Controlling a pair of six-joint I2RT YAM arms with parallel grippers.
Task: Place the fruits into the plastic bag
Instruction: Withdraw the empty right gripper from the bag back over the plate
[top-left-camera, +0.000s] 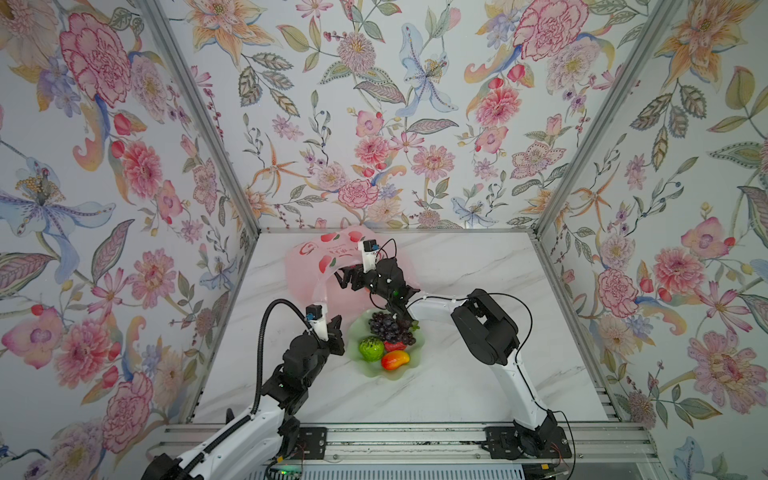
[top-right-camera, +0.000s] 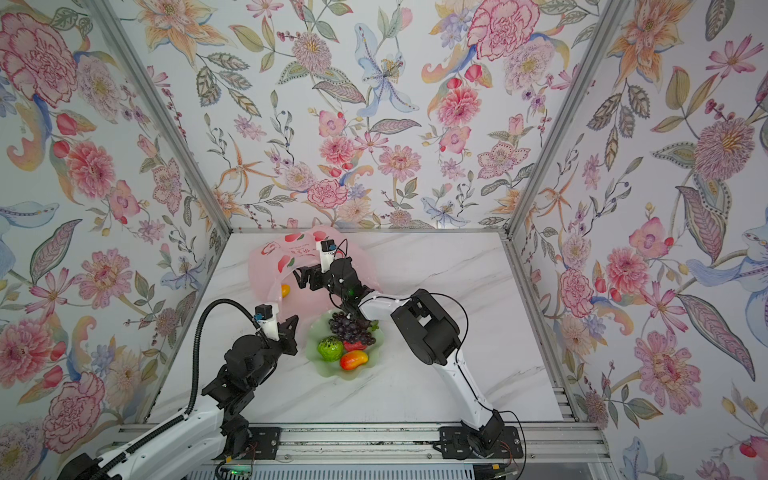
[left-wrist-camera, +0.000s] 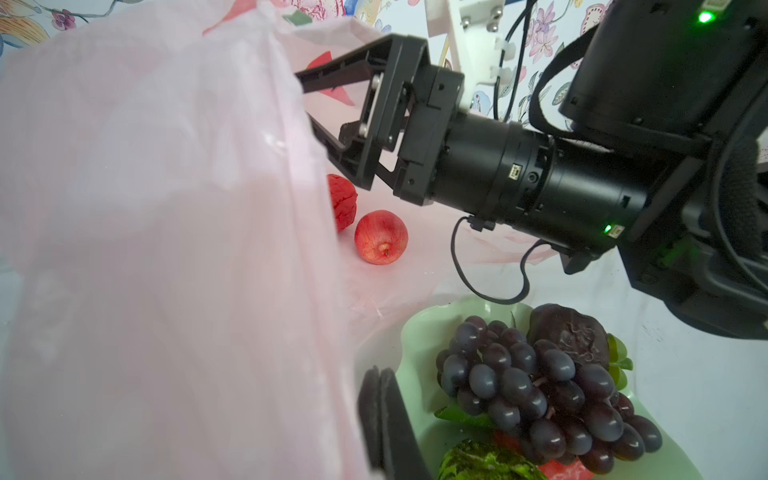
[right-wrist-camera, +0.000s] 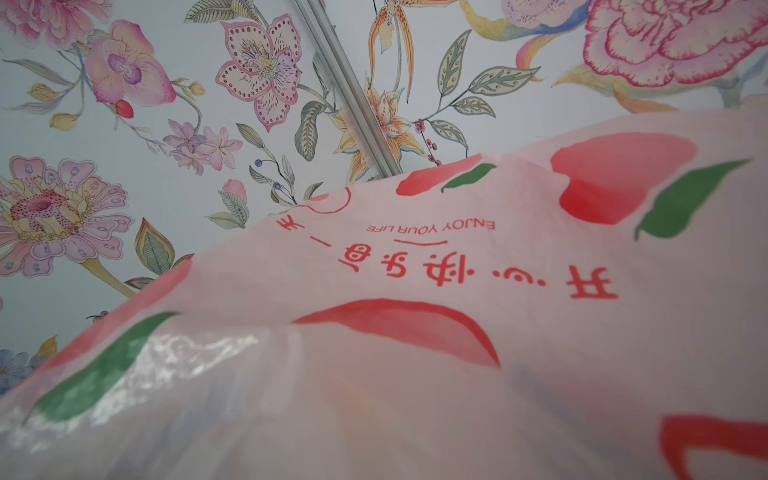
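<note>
**Five out, three in**

One thin, crinkly pale pink plastic bag (top-left-camera: 307, 266) arches left of centre in both top views. The left gripper (top-left-camera: 336, 322) has its jaws closed on the bag's edge. The right gripper (top-left-camera: 345, 279) has its jaws spread and empty in the bag's mouth.

One scalloped pale green plate (top-left-camera: 399, 374) on the marble surface (top-left-camera: 457, 374) holds five glossy fruits:
- purple grape bunch (top-left-camera: 390, 326)
- bumpy green fruit (top-left-camera: 371, 348)
- strawberry (top-left-camera: 395, 345)
- red-yellow mango (top-left-camera: 395, 360)
- maroon fruit (left-wrist-camera: 569, 332)

Only the left wrist view shows a red apple (left-wrist-camera: 380, 237) and a wrinkled red fruit (left-wrist-camera: 344, 201) inside the bag. A top view shows one orange fruit (top-right-camera: 285, 289) there.
</note>
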